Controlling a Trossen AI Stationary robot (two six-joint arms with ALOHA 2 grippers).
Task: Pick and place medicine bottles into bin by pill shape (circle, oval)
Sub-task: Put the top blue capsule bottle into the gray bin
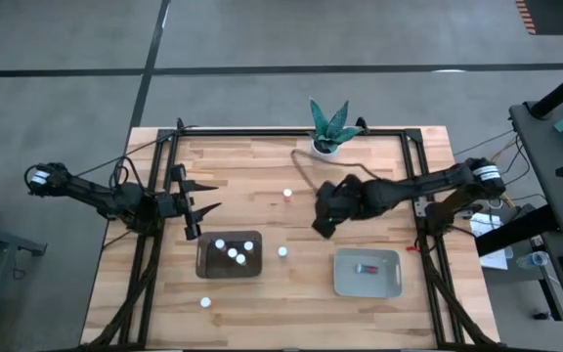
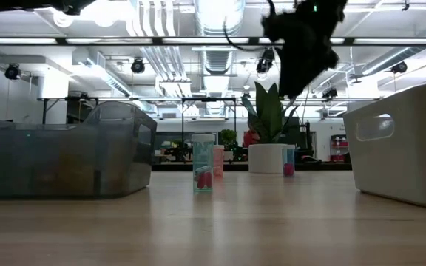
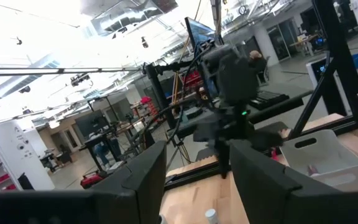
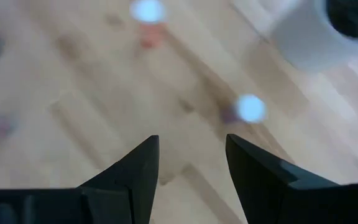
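The right end effector [image 1: 323, 227] is held released and empty above the desk [image 1: 262, 166]. One medicine bottle [image 1: 282, 252] stands just beside it, another [image 1: 287, 194] near it, the pale bin [image 1: 345, 279] close by. The left end effector [image 1: 199, 221] is held released beside the dark bin [image 1: 203, 266], where four bottles [image 1: 233, 252] lie.

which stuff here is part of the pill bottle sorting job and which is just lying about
Belongs to the job:
- loose medicine bottles on the table
- dark bin, bottles inside
- pale bin, one bottle lying in it
- right gripper, open, above the table
- left gripper, open, beside the dark bin

Just lying about:
- potted plant
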